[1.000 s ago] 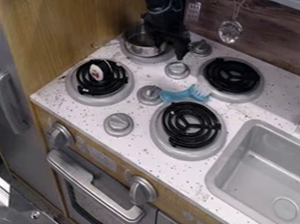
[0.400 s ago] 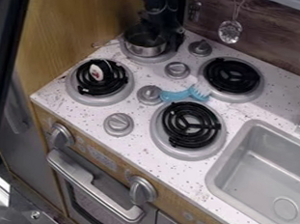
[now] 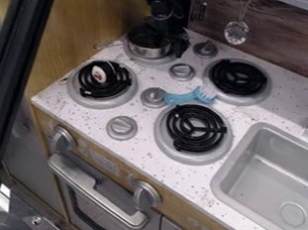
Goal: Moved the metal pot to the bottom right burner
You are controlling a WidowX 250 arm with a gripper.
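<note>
- Silver metal pot [image 3: 150, 51]: it sits on the far left burner [image 3: 146, 60], in about the same spot as a second ago.
- The black gripper [image 3: 180, 43] has moved a little, and now it is up close at the right side of the pot. More of the pot's open top can be seen than before (it was tucked behind the arm).
- I can't tell if the gripper is apart, together or holding the pot's side, as it is all dark there.
- A long black bar [image 3: 16, 57] has come in on the left. It is in front of the wood wall [image 3: 90, 28] and well apart from the pot.
- So the big job is not done. The pot has to go to the near right burner [image 3: 192, 158], and I think getting a good hold comes first.
- After that, it should go up and over the knobs. The blue brush [image 3: 179, 98] lies by the far side of that burner (a low pot could bump it).
</note>
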